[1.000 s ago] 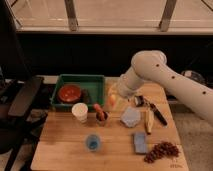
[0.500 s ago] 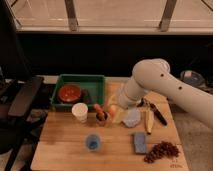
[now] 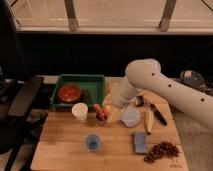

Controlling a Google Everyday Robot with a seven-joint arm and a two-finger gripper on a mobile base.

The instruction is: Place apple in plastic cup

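So here's my view from largest down. The wooden bench (image 3: 65,135) carries everything. My white arm (image 3: 165,87) comes in from the right and bends down toward the middle of it.

The biggest container is the green tray (image 3: 80,80) at the back left, with a red-brown bowl (image 3: 69,93) sitting inside it; I can't tell what's in the bowl, if anything. In front of the tray stands a white cup (image 3: 79,111), and I can't see inside that one either. Just right of it is a dark cup (image 3: 101,120) with an orange carrot-looking thing (image 3: 98,109) poking out of the top.

My jaws (image 3: 111,111) are high above the bench, near that dark cup, closed up tight, and there's nothing in them: the small yellow-orange round thing with some red on it is part of my gripper.

The plastic cup (image 3: 93,142) is near the front of the bench, short and see-through blue, round rim up, nothing visible in it.

Also around are a pale blue-grey lump (image 3: 131,118), a blue sponge-like block (image 3: 140,142), a banana (image 3: 148,120), a black-handled tool (image 3: 159,114) and a pile of brown bits (image 3: 161,151). There are no labels or writing I can read.
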